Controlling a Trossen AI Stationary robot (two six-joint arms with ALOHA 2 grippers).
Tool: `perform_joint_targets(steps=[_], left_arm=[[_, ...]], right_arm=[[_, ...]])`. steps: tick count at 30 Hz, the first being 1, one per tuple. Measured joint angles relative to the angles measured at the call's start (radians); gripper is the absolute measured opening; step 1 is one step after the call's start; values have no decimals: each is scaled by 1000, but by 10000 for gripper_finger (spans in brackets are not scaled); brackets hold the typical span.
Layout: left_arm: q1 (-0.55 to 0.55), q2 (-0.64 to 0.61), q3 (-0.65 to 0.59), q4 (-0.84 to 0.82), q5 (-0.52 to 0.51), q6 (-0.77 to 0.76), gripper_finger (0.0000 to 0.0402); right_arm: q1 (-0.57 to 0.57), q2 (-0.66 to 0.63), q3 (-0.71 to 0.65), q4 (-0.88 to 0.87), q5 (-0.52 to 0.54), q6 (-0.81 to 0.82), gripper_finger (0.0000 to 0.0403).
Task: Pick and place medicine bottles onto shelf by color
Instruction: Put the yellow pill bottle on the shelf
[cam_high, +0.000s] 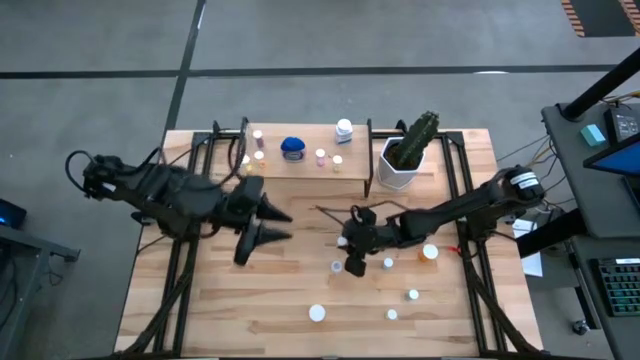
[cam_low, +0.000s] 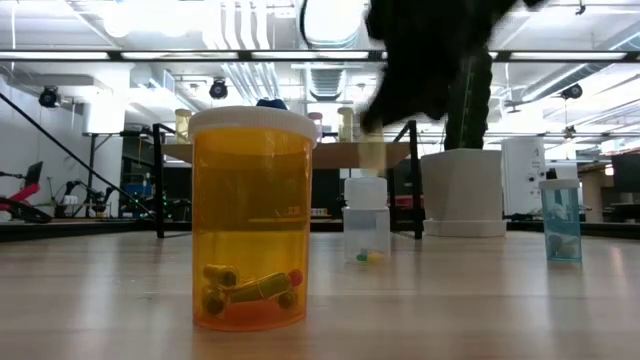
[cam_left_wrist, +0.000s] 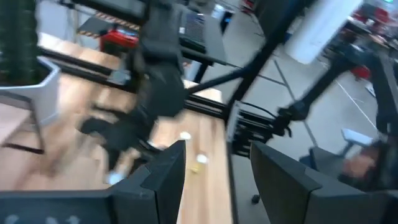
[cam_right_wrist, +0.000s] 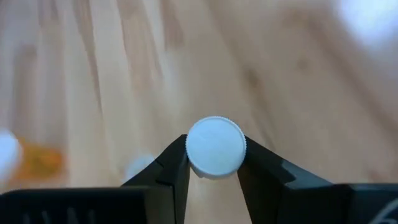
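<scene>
My right gripper (cam_high: 355, 262) hangs over the middle of the table, shut on a small bottle with a white ribbed cap (cam_right_wrist: 215, 147). In the low view it is the dark mass (cam_low: 425, 60) high above the tabletop. My left gripper (cam_high: 278, 224) waits open, left of the middle, its fingers (cam_left_wrist: 163, 177) pointing toward the right arm. The shelf (cam_high: 300, 165) stands at the far edge and bears a blue bottle (cam_high: 292, 148) and several small bottles. Loose bottles stand on the table: an orange one (cam_high: 430, 252) and white-capped ones (cam_high: 388, 263), (cam_high: 317, 313). A big amber bottle (cam_low: 252, 220) stands near the low camera. My right gripper pinches the bottle by its white cap (cam_right_wrist: 215, 147), one finger (cam_right_wrist: 174, 165) on each side of the round cap. The fingers come from above, pointing down. The table shows blurred well below the cap, so the bottle seems lifted clear; its body is hidden under the cap.
A white pot with a green cactus (cam_high: 405, 155) stands right of the shelf. More small bottles (cam_high: 412, 294), (cam_high: 391, 314), (cam_high: 336, 266) dot the near right part of the table. A clear bottle (cam_low: 365, 220) and a bluish one (cam_low: 562, 220) stand in the low view. The near left tabletop (cam_high: 200, 300) is bare wood.
</scene>
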Motion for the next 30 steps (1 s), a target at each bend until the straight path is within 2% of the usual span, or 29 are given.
perform_joint_targets(steps=[4,7,14,22,30], left_arm=[[-103,0,0,22,-113,32,164],[-136,0,-1,50,-172,78,164],[-141,14,-1,82,-206,116,164],[-160,92,-2,144,-210,133,164],[-196,112,-2,157,-205,134,164]], right_arm=[[-35,-43,212,-227,79,36,108],[-86,-64,358,-357,121,46,108],[-210,-71,624,-460,122,4,109],[-286,-44,763,-460,122,-67,109],[-296,20,841,-465,121,-90,109]])
